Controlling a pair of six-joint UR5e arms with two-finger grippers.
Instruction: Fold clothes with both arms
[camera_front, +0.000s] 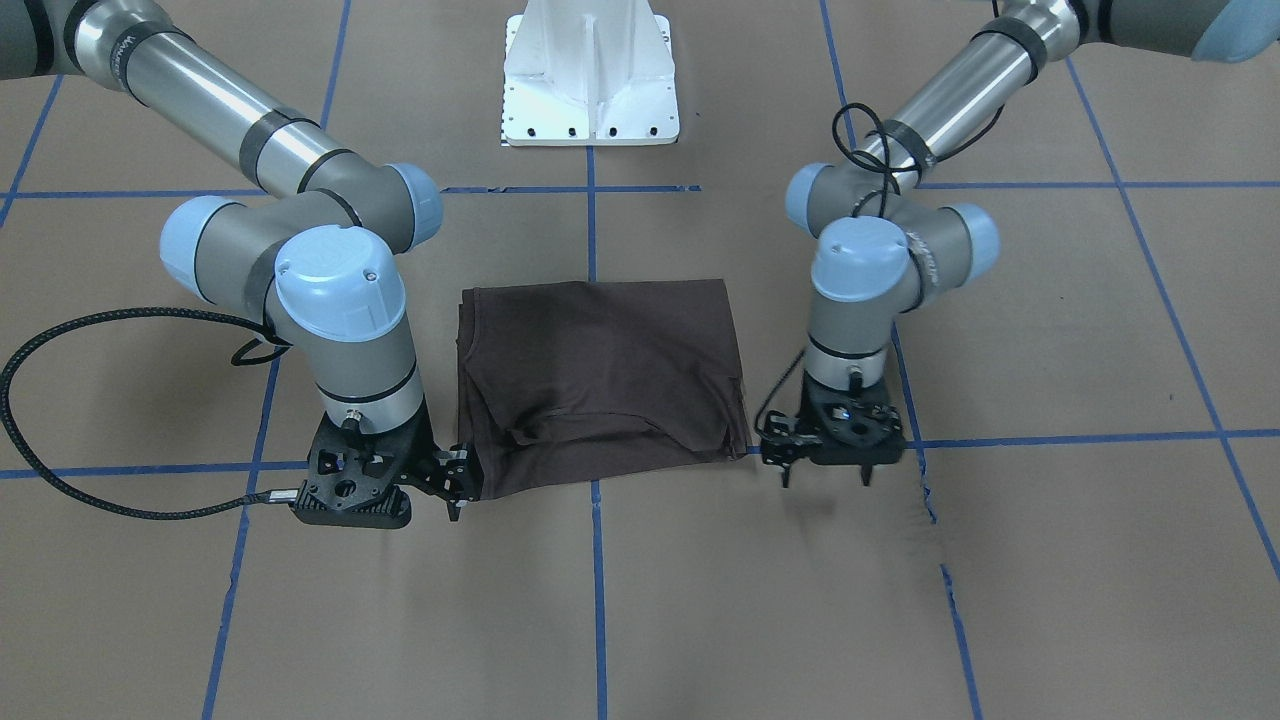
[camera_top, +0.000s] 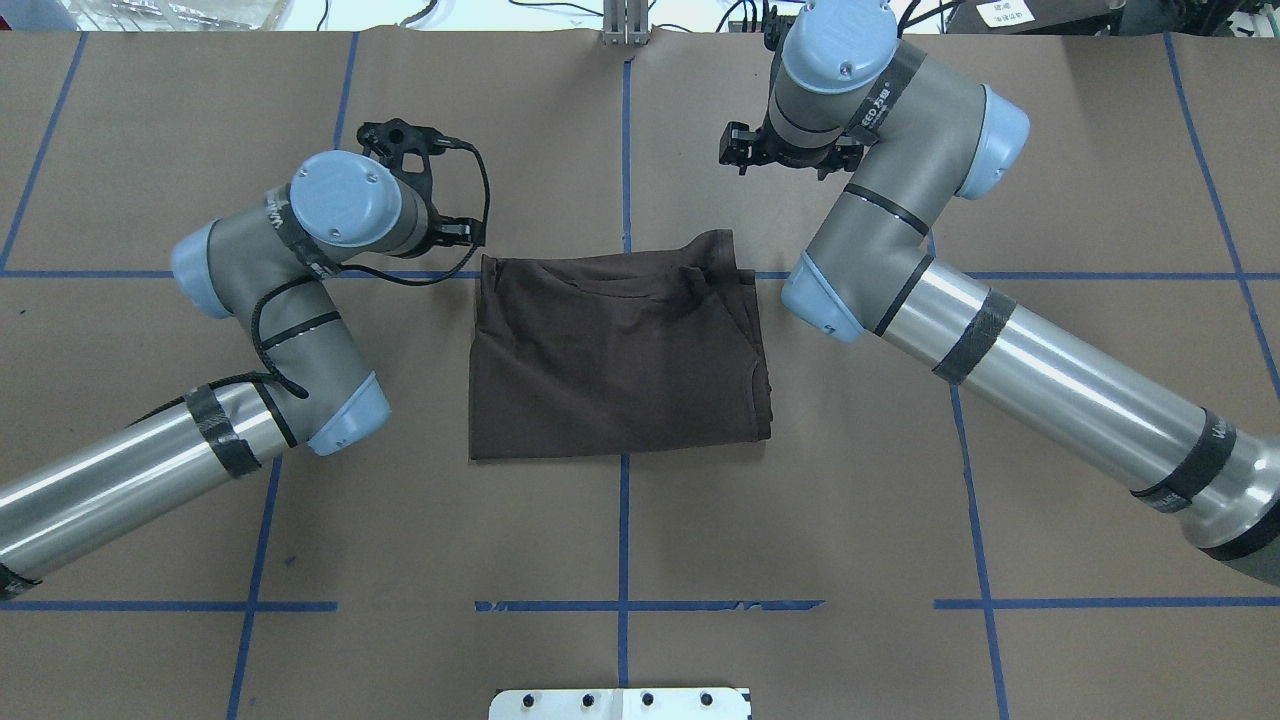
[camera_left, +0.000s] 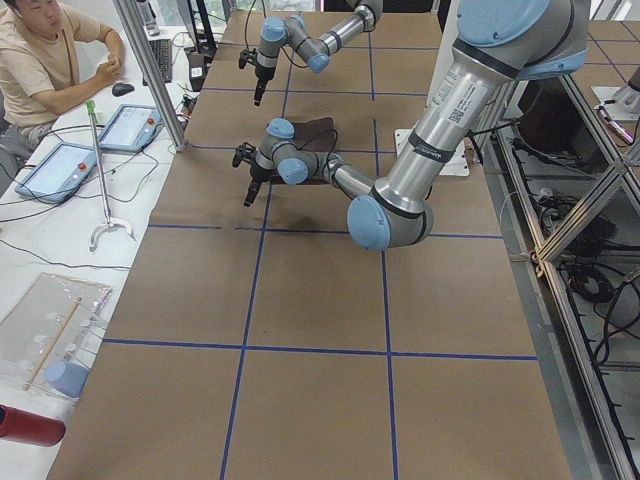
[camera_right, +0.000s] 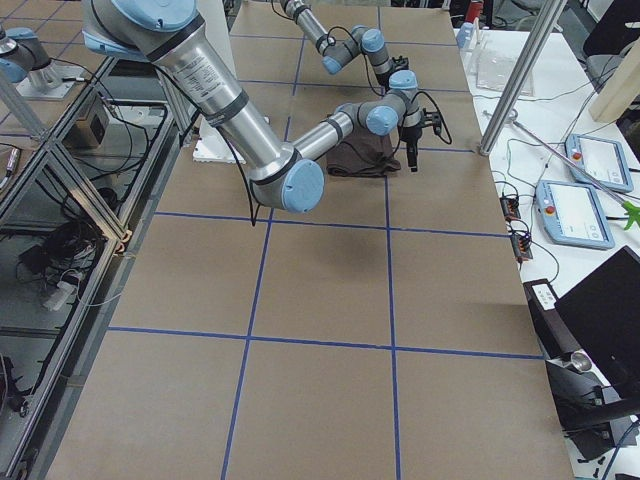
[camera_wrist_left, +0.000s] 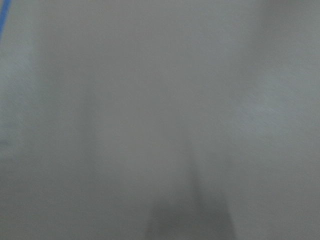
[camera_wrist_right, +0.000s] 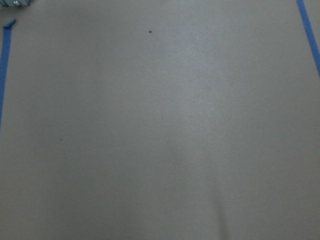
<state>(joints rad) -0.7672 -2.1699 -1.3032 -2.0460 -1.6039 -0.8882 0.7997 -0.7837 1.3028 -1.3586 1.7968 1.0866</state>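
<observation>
Brown-papered table (camera_top: 400, 540), folded T-shirt (camera_top: 615, 360); left fingers (camera_front: 785, 475) spread, empty; right fingers (camera_front: 452, 488) side-on, gap unclear, seemingly empty.

The T-shirt (camera_front: 600, 380) is a plain dark brown, with no print showing. It lies on a table (camera_front: 1050, 330) covered in dull brown paper, ruled into big squares by blue tape lines (camera_front: 592, 230). The left arm (camera_front: 855, 310) and the right arm (camera_front: 350, 350) are grey and bright silver, with light blue caps and black bands. The left gripper (camera_front: 825, 475) and right gripper (camera_front: 452, 490) are black, as is the braided cable (camera_front: 130, 313). The base (camera_front: 590, 80) between the arms is white. Beside the table, a person (camera_left: 45, 65) wears a beige shirt, and a red cylinder (camera_left: 25, 425) lies on a white bench.
</observation>
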